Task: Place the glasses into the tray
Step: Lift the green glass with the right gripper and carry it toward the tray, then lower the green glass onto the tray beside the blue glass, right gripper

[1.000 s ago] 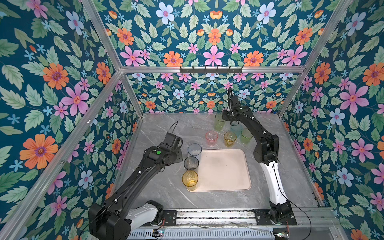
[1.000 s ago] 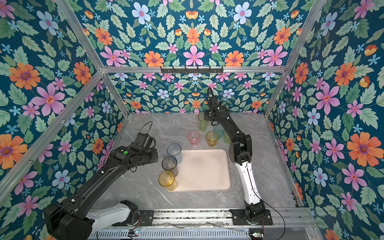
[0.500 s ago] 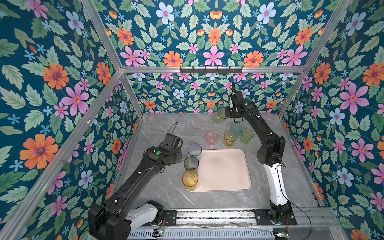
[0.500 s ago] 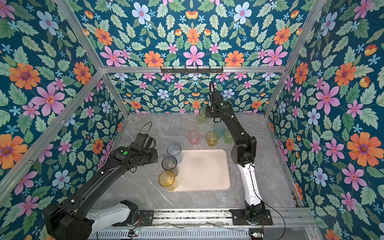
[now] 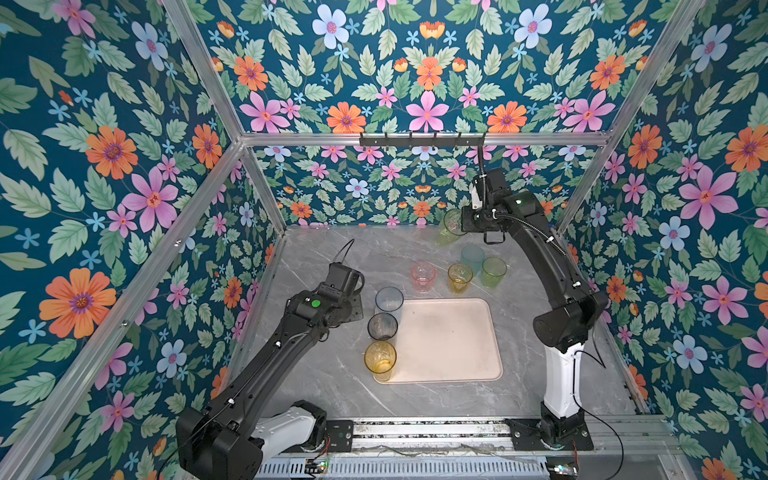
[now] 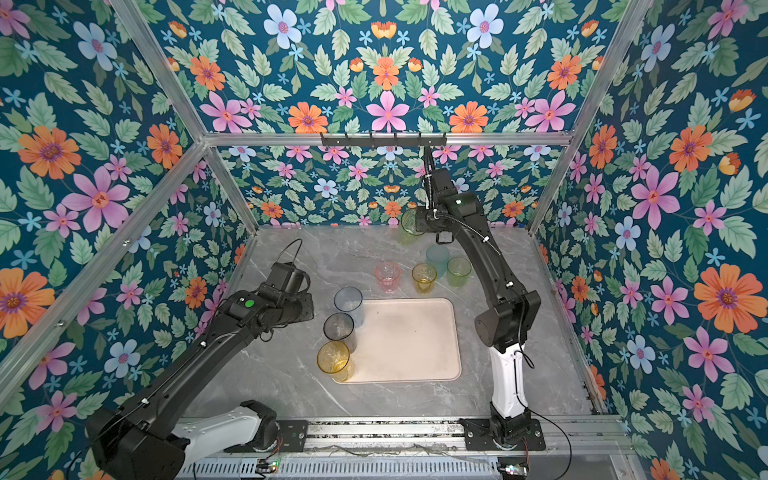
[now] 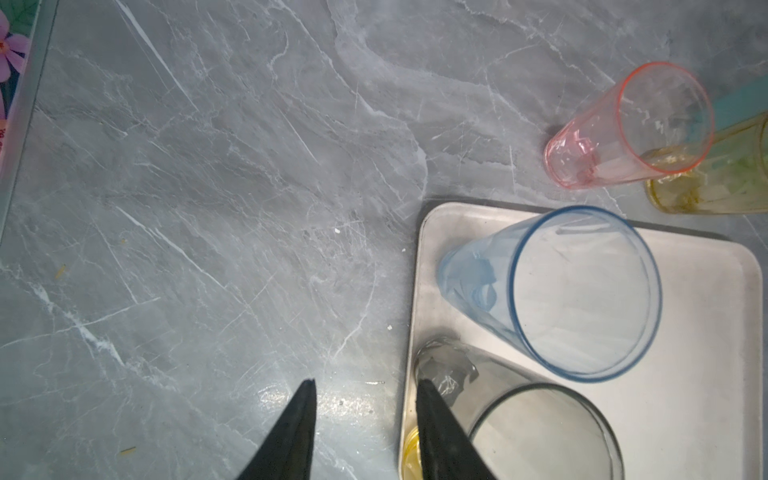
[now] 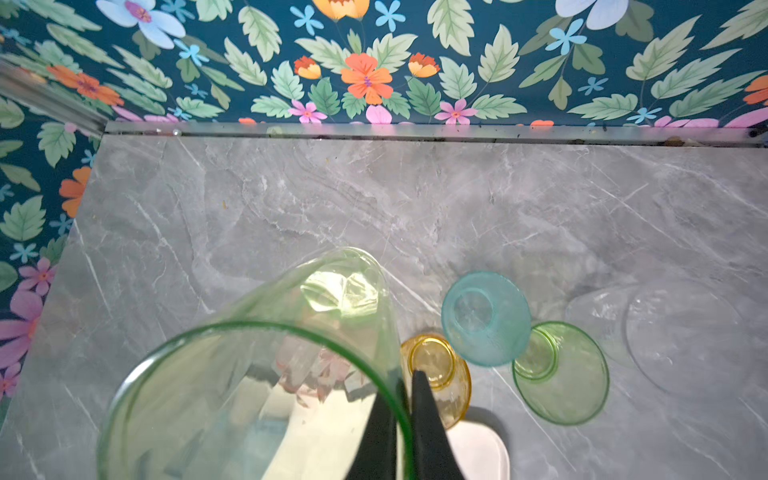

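My right gripper (image 8: 405, 386) is shut on the rim of a tall green glass (image 8: 257, 374), one finger inside and one outside. In both top views this glass (image 5: 450, 226) hangs tilted above the table's back. A pale blue glass (image 5: 389, 300), a smoky grey glass (image 5: 382, 326) and a tall amber glass (image 5: 380, 359) stand along the left edge of the pink-beige tray (image 5: 449, 340). My left gripper (image 7: 365, 386) is open over bare table, one finger at the tray's rim beside the grey glass (image 7: 519, 415).
Behind the tray stand a pink glass (image 5: 423, 276), a short amber glass (image 5: 459, 277), a teal glass (image 5: 472, 255) and a short green glass (image 5: 493, 271). A clear glass (image 8: 673, 336) stands beside them. Flowered walls close in the back and sides.
My right gripper closed on the tall green glass and lifted it off the table, drifting a little right. The left arm has not moved.
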Tool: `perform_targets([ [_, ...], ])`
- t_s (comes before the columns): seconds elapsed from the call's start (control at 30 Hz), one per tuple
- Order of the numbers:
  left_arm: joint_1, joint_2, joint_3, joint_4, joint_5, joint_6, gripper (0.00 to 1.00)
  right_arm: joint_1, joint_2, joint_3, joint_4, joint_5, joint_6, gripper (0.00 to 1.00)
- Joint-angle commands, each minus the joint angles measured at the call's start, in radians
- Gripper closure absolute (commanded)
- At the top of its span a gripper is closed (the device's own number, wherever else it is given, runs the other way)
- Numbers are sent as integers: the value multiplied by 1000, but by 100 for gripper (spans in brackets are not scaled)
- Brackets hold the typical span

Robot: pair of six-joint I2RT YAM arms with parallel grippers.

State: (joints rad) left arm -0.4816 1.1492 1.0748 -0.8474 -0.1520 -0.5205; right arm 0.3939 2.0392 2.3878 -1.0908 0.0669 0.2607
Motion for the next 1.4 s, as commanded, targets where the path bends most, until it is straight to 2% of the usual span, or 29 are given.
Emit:
perform_targets([
  [0.0,3,4,10,31,-46,19,57,27,-75,-48,-49,47,-30,100],
  [0.33,11,15,-1,53,-57,23,57,131,-308,-324,-32,93,-21,100],
  [0.63,17,26,2,65,-48,26,57,212,-468,-603,75,124,23,100],
  [0.97,20,26,-1,67,-44,25,57,267,-458,-797,180,101,80,100],
  [1.37,21,16,0,59,-46,24,58,283,-351,-886,289,77,109,100],
])
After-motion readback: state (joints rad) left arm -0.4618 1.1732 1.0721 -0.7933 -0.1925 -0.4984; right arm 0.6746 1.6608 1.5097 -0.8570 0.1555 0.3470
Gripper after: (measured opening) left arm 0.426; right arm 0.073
